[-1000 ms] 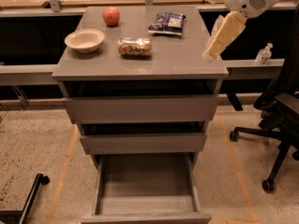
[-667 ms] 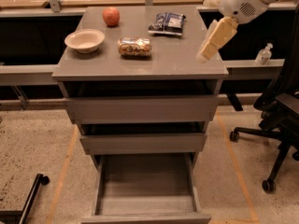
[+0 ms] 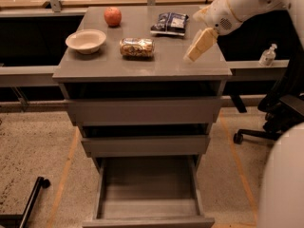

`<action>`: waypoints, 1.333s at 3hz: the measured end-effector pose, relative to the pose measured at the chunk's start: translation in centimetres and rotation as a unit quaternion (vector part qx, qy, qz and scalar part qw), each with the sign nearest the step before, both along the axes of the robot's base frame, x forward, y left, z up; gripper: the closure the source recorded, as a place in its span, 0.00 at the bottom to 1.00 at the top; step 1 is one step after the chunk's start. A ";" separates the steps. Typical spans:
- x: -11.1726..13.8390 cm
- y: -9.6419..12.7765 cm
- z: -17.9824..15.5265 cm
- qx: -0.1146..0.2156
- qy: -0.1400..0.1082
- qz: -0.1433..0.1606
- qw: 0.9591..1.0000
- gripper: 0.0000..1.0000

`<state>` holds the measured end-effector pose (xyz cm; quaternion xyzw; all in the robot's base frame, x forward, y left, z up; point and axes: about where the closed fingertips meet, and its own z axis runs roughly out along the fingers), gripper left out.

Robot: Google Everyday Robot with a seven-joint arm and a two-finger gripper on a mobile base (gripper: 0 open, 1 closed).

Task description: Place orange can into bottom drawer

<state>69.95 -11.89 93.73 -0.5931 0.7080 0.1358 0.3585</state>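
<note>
Standing in the middle of the room is a grey cabinet with a flat top (image 3: 142, 68) and three drawers. The upper two are nearly shut, while the bottom drawer (image 3: 149, 189) is pulled all the way out. The speckled floor (image 3: 33, 146) carries orange tape lines (image 3: 66, 170). An office chair (image 3: 280, 118) sits past the cabinet's right side as seen, and a small pump bottle (image 3: 268, 55) stands on a ledge there.

On the top, a pale bowl (image 3: 86, 41) sits near the left edge, an apple (image 3: 112, 16) towards the back edge and a dark snack bag (image 3: 170, 23) at the back right. The orange can (image 3: 137, 47) lies on its side near the middle of the top.

The gripper (image 3: 192, 55) hangs tilted over the right part of the top, towards the front right corner. It is fully open. It holds nothing. The can lies to its left as seen, apart from it, with bare top between them.
</note>
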 end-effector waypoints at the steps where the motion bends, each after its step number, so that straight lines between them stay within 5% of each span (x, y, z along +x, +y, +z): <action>1: 2.6 2.6 -3.1 0.016 0.022 0.023 0.999 0.00; 4: 8.3 10.2 -9.6 0.068 0.065 0.047 0.994 0.00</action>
